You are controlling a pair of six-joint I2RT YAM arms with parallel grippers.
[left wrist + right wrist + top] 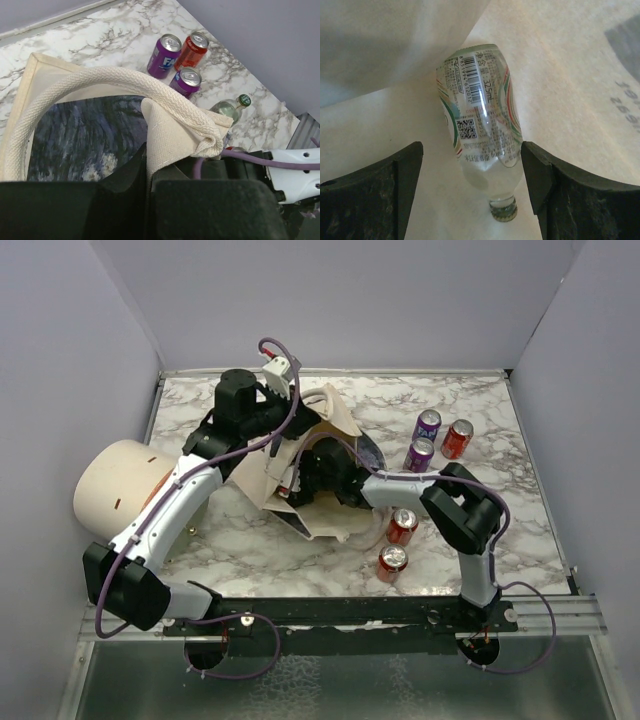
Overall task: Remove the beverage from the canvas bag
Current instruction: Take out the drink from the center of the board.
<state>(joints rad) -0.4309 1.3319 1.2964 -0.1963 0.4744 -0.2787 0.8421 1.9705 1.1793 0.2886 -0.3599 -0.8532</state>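
Observation:
The canvas bag (335,520) lies on its side mid-table, mouth lifted. My left gripper (147,167) is shut on the cloth edge of the bag (170,130) beside its loop handle (100,80); from above, the left gripper (283,438) sits at the bag's upper rim. My right gripper (325,472) reaches into the bag. Inside, the beverage (480,115), a clear bottle with a printed label and metal cap, lies on the cloth with its cap toward the camera. The right gripper (471,155) stands open, its fingers on either side of the bottle's shoulder, with a visible gap on the left.
Two purple cans (427,425) (419,454) and a red can (458,438) stand at the back right. Two more red cans (402,526) (393,562) stand near the right arm. A clear green-capped bottle (232,106) stands beside the bag. A cream cylinder (115,485) sits at the left.

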